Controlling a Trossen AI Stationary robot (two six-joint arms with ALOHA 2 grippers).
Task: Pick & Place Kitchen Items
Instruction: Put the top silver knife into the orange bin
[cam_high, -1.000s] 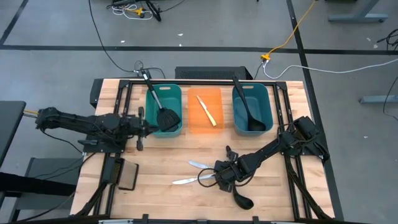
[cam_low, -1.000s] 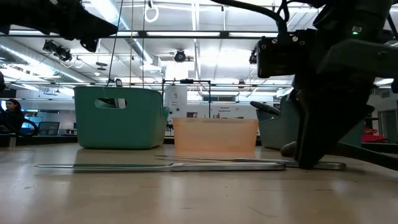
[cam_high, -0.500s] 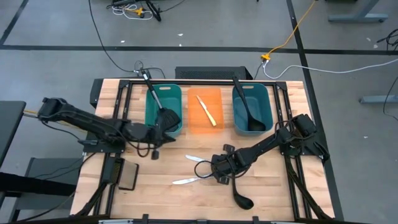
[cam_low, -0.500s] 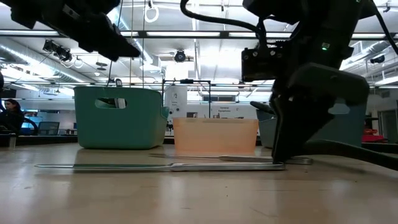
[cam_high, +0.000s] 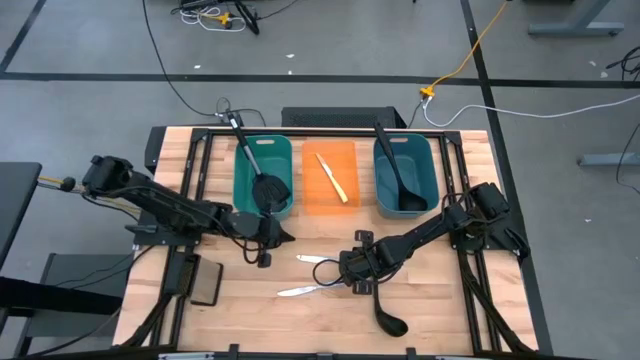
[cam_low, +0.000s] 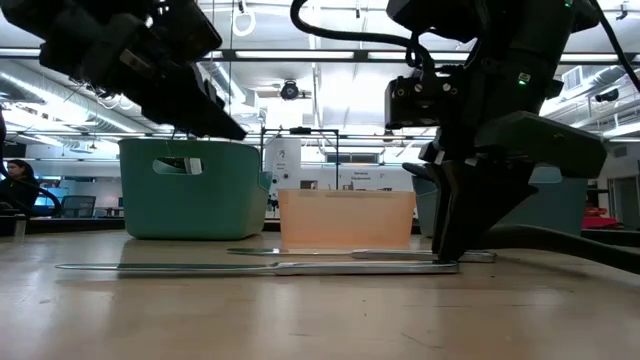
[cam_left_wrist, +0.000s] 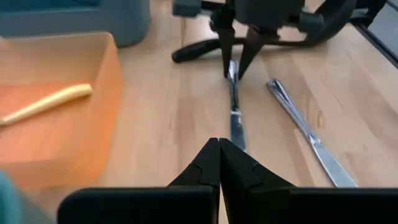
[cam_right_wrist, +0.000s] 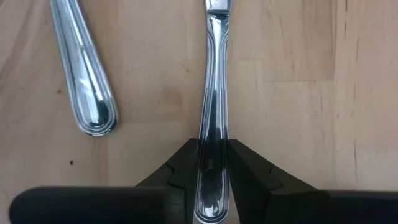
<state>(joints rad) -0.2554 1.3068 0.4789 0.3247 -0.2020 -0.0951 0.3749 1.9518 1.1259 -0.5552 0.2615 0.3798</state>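
The left arm has swung in from the worktop's left edge since a second ago, and its left tool (cam_high: 272, 236) now hangs pinched shut and empty just in front of the teal bin (cam_high: 244, 190). The right tool (cam_high: 345, 264) has slid a little leftward too; it now stands low on the worktop (cam_high: 440, 310), its fingers (cam_right_wrist: 180, 168) closed narrowly on the handle of a silver knife (cam_high: 312, 258) lying flat on the wood. A second silver knife (cam_high: 298, 291) lies just beside it, nearer the front edge, and a black ladle (cam_high: 388, 318) rests near the same edge. A spatula (cam_high: 265, 185) leans in the teal bin, a cream-handled knife (cam_high: 333, 178) lies in the orange bin (cam_high: 312, 195), and another ladle (cam_high: 398, 180) sits in the blue bin (cam_high: 428, 180).
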